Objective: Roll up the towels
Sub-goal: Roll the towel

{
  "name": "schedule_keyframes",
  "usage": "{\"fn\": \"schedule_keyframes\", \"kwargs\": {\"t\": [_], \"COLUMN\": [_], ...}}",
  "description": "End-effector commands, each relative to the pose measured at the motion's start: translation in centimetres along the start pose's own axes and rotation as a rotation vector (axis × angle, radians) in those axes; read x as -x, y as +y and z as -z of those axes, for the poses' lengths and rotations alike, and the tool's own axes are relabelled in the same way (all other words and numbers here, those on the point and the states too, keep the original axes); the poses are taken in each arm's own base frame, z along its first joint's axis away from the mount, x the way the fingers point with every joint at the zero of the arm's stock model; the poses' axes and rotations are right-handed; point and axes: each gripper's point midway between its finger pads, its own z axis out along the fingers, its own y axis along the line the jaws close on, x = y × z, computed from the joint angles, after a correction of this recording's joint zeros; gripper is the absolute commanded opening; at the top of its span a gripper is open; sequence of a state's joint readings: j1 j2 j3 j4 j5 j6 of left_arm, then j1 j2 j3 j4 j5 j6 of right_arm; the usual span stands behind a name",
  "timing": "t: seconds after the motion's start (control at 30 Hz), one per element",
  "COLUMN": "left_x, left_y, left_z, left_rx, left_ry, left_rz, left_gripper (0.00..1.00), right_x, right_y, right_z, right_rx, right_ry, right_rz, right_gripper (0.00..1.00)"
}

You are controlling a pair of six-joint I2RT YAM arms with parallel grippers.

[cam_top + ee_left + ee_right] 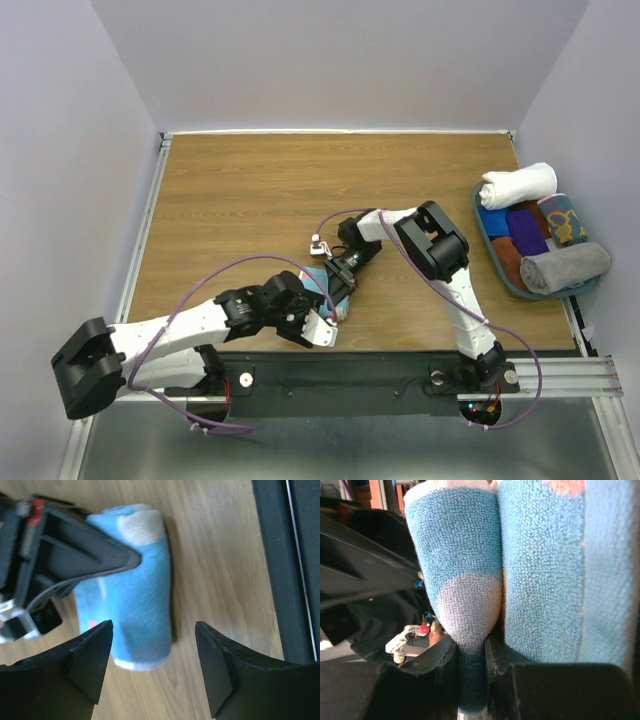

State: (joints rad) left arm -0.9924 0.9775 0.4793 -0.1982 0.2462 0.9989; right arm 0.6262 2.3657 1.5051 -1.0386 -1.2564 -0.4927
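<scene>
The light blue towel (135, 585) lies rolled on the wooden table, with a pale dot at its far end. It also shows in the top view (333, 293) and fills the right wrist view (540, 565). My right gripper (471, 680) is shut on a fold of this towel, and it shows from above (341, 276). One of its fingers (95, 555) rests against the roll's far left side. My left gripper (152, 647) is open and empty, just short of the roll's near end, also seen from above (318, 322). I cannot pick out the mustard-yellow towel for certain.
A grey-green tray (497, 262) at the right edge holds several rolled towels, among them white (518, 184), grey (565, 268) and a patterned one (565, 218). The black base rail (285, 565) runs close beside the blue roll. Walls enclose the table.
</scene>
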Motion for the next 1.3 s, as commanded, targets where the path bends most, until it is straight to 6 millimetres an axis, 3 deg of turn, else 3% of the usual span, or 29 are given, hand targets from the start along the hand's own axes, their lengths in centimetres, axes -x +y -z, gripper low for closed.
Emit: {"fn": "schedule_keyframes", "kwargs": {"t": [0.0,0.13,0.33,0.43,0.5,0.57,0.63,0.8,0.83,0.87,0.9,1.07,1.1,1.13,1.17,1.2,1.27], "left_x": [0.4,-0.4,-2.5,-3.0,-3.0,-2.3,-2.3,-1.2,-1.5,-1.3,-0.7,0.6,0.6,0.5,1.3,1.2,1.9], "left_y": [0.8,1.3,0.6,-0.3,-1.5,-2.7,-4.5,-5.6,-5.5,-5.8,-5.1,-3.9,-2.3,-2.5,-1.5,-0.9,-0.2], "left_z": [-1.6,-3.4,-4.5,-4.7,-4.6,-4.5,-4.0,-3.6,-3.5,-3.5,-3.6,-2.8,-2.8,-2.4,-2.5,-2.4,-2.3], "left_rx": [0.064,0.103,0.099,0.061,-0.006,-0.103,-0.211,-0.309,-0.317,-0.348,-0.349,-0.452,-0.442,-0.477,-0.496,-0.500,-0.554], "left_ry": [0.040,0.091,0.179,0.194,0.196,0.174,0.177,0.170,0.179,0.167,0.152,0.083,0.069,0.075,0.045,0.039,0.008], "left_rz": [-0.008,0.004,0.011,0.013,0.019,0.007,0.014,0.079,0.115,0.142,0.160,0.294,0.334,0.363,0.373,0.398,0.445], "left_gripper": [0.75,0.71,0.54,0.33,0.23,0.19,0.17,0.12,0.11,0.10,0.10,0.10,0.10,0.10,0.10,0.10,0.10], "right_x": [-1.6,-1.9,-2.1,-2.0,-1.6,-0.8,0.5,3.9,4.8,5.3,5.6,6.1,5.4,5.0,5.2,4.2,3.3], "right_y": [-5.3,-5.3,-5.0,-5.0,-5.0,-4.5,-4.2,-2.3,-1.4,-0.8,-0.4,4.8,5.0,5.0,7.5,7.4,10.0], "right_z": [0.4,0.4,0.7,1.0,1.6,2.5,4.3,9.3,11.3,12.3,13.7,19.1,19.3,20.0,21.1,20.9,21.6], "right_rx": [-0.117,-0.113,-0.139,-0.160,-0.186,-0.216,-0.258,-0.367,-0.406,-0.424,-0.440,-0.561,-0.585,-0.650,-0.706,-0.735,-0.788], "right_ry": [0.067,0.074,0.085,0.090,0.087,0.069,0.033,-0.086,-0.131,-0.159,-0.196,-0.355,-0.361,-0.368,-0.420,-0.416,-0.458], "right_rz": [0.049,0.051,0.073,0.080,0.095,0.119,0.143,0.199,0.228,0.227,0.227,0.332,0.332,0.338,0.414,0.405,0.473], "right_gripper": [0.05,0.05,0.06,0.11,0.15,0.21,0.32,0.55,0.71,0.73,0.93,0.96,0.96,0.96,0.96,0.96,0.96]}}
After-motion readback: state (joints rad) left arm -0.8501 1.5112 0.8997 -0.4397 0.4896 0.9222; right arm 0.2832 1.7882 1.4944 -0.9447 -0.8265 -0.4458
